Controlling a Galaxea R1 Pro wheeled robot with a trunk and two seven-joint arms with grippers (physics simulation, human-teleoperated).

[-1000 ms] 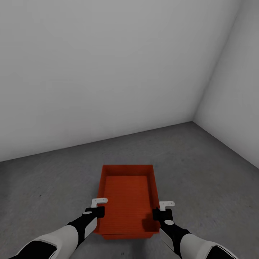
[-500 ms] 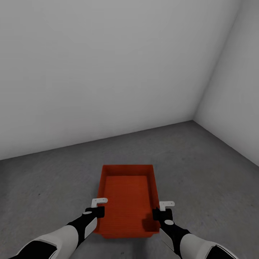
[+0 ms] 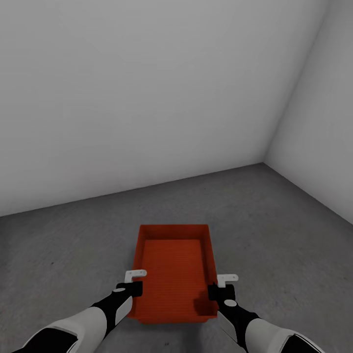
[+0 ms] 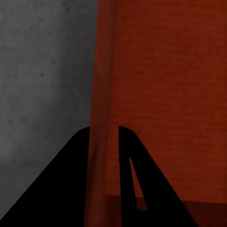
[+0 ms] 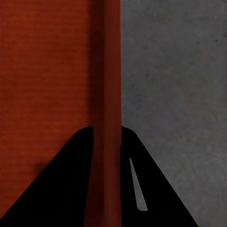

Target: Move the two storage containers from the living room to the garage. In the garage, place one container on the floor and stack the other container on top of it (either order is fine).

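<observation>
Both forearms were seen sheathed in white shells with black sections at the wrists and elbows. Each wrist bore a small white angled bracket with dark screw holes. The left gripper [image 3: 135,290] and right gripper [image 3: 214,292] were black; their fingers [image 4: 130,170] appeared as flat black wedges.

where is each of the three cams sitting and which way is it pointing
Head view: on the robot's head, looking forward and down at the storage container, concrete floor and white walls; both forearms, left gripper and right gripper show.
Left wrist view: near the left gripper, looking along its dark fingers straddling a container wall.
Right wrist view: near the right gripper, fingers straddling the opposite wall.
Shared: all three see the container and floor.
</observation>
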